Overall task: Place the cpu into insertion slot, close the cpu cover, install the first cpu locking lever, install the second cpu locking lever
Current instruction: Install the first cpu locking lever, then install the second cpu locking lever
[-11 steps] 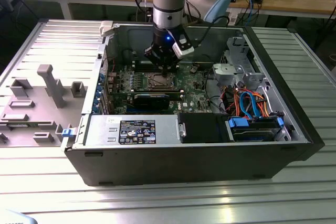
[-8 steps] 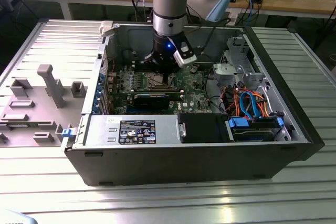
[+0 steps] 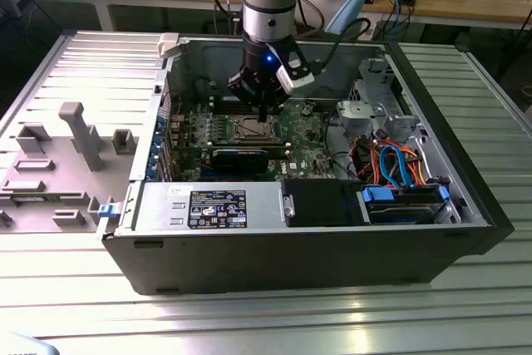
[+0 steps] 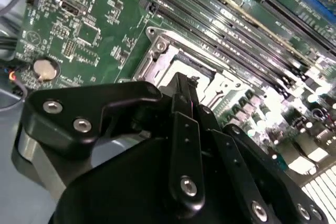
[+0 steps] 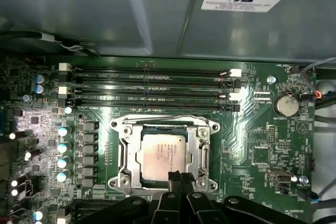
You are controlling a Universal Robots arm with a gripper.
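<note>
The cpu, a pale silvery square, lies flat in the insertion slot on the green board. The cpu cover, a silvery metal frame, lies down around it with the chip showing through its window. My gripper hangs straight over the socket's edge inside the open computer case, its two black fingers pressed together with nothing visible between them. In the second wrist view the gripper's tips stand just above the socket's metal frame. I cannot make out how the locking levers stand.
Long memory slots run beside the socket, and a coin battery sits on the board. A long black card lies in front of the socket. A drive bay with blue and orange cables fills the exterior view's right. The case walls surround everything.
</note>
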